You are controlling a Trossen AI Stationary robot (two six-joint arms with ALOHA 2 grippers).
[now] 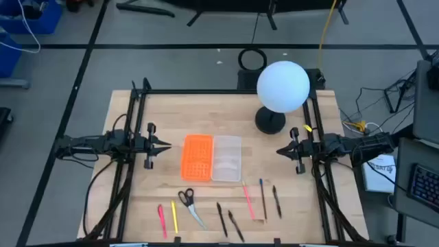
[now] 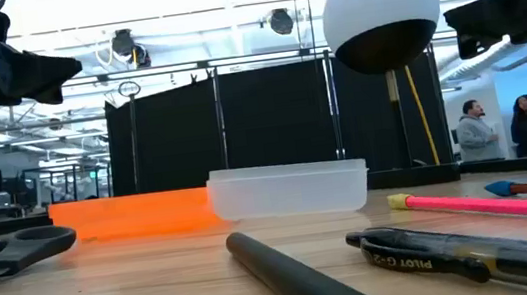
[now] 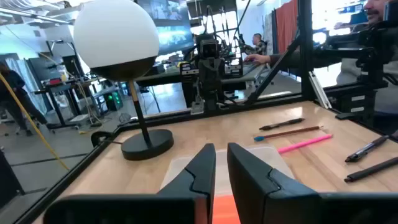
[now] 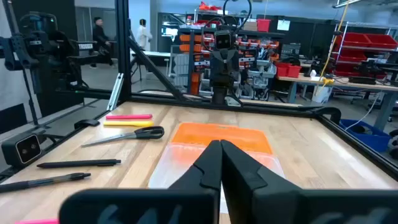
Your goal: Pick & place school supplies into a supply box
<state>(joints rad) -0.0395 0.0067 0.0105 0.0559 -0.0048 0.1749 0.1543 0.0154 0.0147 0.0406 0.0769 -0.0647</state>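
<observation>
Nearest the front edge of the counter [image 1: 137, 123] we see the supplies in a loose row: pink pen [image 1: 162, 221], yellow pencil [image 1: 174, 216], scissors [image 1: 189, 204], two black pens [image 1: 229, 221], then more pens [image 1: 260, 197] toward the right. Just beyond, mid-counter, sits the box [image 1: 212, 158] — orange half left, clear tray right — with bare wood on both sides. The left claw [image 1: 163, 145] hovers left of it, fingers slightly parted; the right claw [image 1: 281, 151] hovers right, fingers pressed together. Farther back stands a globe lamp [image 1: 282, 87]; behind the counter, people [image 2: 503, 128] stand in the room.
</observation>
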